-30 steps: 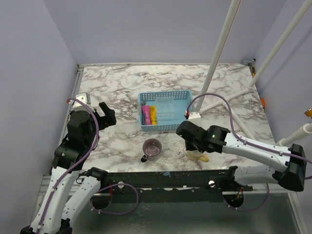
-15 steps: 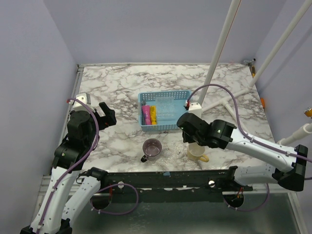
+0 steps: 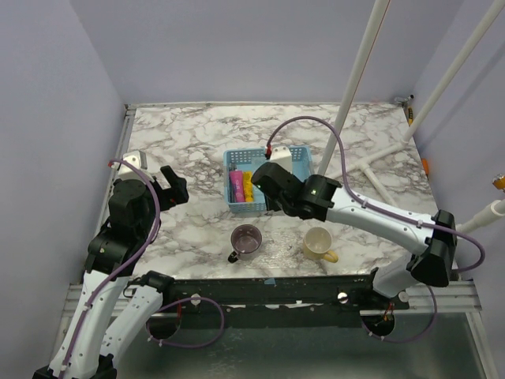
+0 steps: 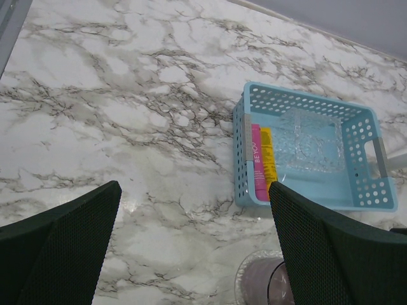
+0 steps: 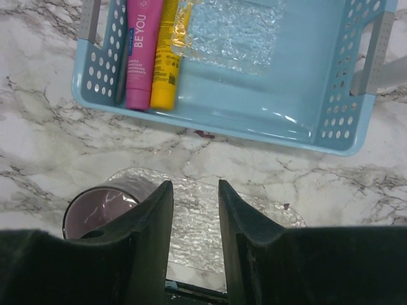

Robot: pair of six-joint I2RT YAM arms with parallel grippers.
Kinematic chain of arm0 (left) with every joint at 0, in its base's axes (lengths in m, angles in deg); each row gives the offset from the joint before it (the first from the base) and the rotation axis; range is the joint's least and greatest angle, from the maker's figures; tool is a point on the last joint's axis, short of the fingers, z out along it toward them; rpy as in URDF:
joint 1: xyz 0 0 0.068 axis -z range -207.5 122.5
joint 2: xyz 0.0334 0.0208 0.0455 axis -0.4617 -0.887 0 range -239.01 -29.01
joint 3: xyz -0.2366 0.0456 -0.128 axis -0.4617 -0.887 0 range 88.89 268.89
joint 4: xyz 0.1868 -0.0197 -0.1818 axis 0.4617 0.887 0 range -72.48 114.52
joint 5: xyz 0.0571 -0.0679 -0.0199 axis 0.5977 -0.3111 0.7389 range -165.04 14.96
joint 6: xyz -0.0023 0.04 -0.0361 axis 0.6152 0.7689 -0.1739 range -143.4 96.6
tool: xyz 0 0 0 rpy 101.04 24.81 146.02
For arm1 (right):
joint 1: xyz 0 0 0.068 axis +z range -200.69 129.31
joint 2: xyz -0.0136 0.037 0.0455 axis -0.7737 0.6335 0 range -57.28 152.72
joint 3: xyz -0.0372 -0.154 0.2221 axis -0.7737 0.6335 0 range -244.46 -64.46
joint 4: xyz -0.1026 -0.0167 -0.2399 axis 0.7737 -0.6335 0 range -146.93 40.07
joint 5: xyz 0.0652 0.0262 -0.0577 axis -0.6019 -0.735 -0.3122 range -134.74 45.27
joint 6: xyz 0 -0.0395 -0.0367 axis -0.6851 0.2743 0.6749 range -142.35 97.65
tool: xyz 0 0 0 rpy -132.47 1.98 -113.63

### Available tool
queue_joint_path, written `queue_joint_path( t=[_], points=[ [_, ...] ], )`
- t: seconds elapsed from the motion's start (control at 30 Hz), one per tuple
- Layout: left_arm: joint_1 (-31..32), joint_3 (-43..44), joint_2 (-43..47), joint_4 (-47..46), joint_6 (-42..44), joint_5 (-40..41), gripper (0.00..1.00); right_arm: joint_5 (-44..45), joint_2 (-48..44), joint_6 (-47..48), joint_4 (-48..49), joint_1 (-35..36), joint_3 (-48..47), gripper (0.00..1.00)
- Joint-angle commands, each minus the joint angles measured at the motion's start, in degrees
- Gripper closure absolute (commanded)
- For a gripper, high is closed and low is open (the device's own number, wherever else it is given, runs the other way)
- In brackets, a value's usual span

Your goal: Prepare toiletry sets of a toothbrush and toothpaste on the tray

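Side by side against the left wall of the blue basket (image 5: 331, 143) lie a pink toothpaste tube (image 5: 141, 51) and a yellow one (image 5: 166, 57). Next to them is a clear crinkly wrapping (image 5: 232, 28); I cannot make out a toothbrush. The clear textured tray (image 5: 203, 216) rests on the marble in front of the basket. My right gripper (image 5: 194, 185) hovers over the tray and the basket's near edge, open, nothing between its fingers. My left gripper (image 4: 194, 187) hangs wide open and empty, well left of the basket (image 4: 305, 105).
A purple mug (image 3: 246, 239) stands at the tray's left end, just under my right gripper's left finger in the right wrist view. A cream mug (image 3: 318, 243) stands to its right. White poles (image 3: 355, 79) rise at the back right.
My right arm has lifted away from the cream mug and swung left and back to above the basket's front, its jaws a little wider. The left arm has not moved.
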Motion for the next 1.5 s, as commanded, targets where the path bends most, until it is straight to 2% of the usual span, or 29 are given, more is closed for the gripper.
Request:
queue_joint_path(
  t=[0.0, 0.3, 0.67, 1.47],
  points=[
    [0.17, -0.26, 1.04, -0.57, 0.62, -1.73, 0.02, 1.60, 3.97, 3.03, 3.73, -1.93, -3.57, 0.62],
    [0.17, -0.29, 0.92, -0.82, 0.61, -2.41, 0.02, 0.46, 12.37, 3.81, 5.83, -5.89, -8.17, 0.57],
    [0.17, -0.26, 1.05, -0.74, 0.61, -2.68, 0.02, -2.56, 18.57, 3.02, 9.53, -11.06, -10.71, 0.57],
    [0.17, -0.12, 0.71, -0.80, 0.69, -3.57, 0.02, -7.24, 27.36, 1.60, 14.48, -17.20, -13.62, 0.57]
  ],
)
